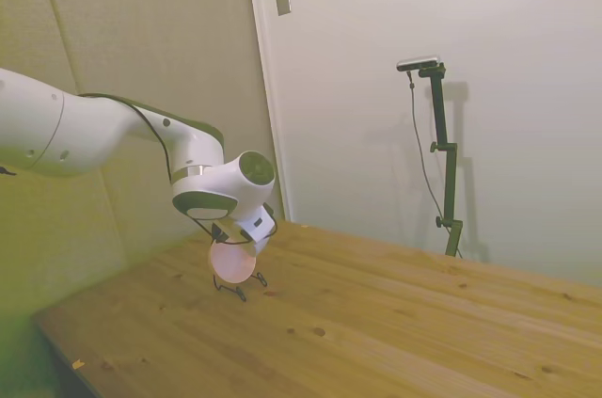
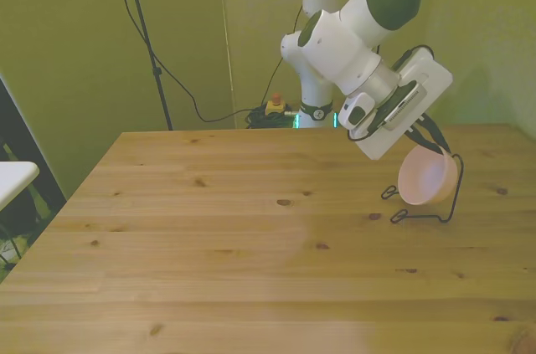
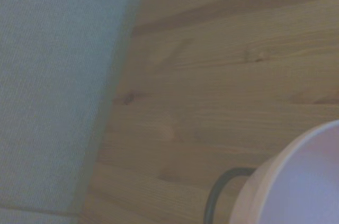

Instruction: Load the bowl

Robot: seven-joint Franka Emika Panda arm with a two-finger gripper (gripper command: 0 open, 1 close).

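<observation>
The pale pink bowl [image 1: 233,262] [image 2: 427,178] stands on its edge in a thin black wire rack [image 1: 241,289] [image 2: 419,218] on the wooden table, at the front view's right. Its hollow side faces the front camera. My gripper [image 1: 241,240] [image 2: 432,141] is tilted and closed on the bowl's upper rim, holding it. In the wrist view, part of the bowl [image 3: 302,181] and a loop of the rack [image 3: 216,192] show close by, blurred.
The rack sits near the table's edge beside a padded wall [image 3: 53,86]. Bare wooden tabletop [image 2: 251,245] stretches across the front view's left and middle. A white surface [image 2: 12,177] stands off the table at the front view's far left.
</observation>
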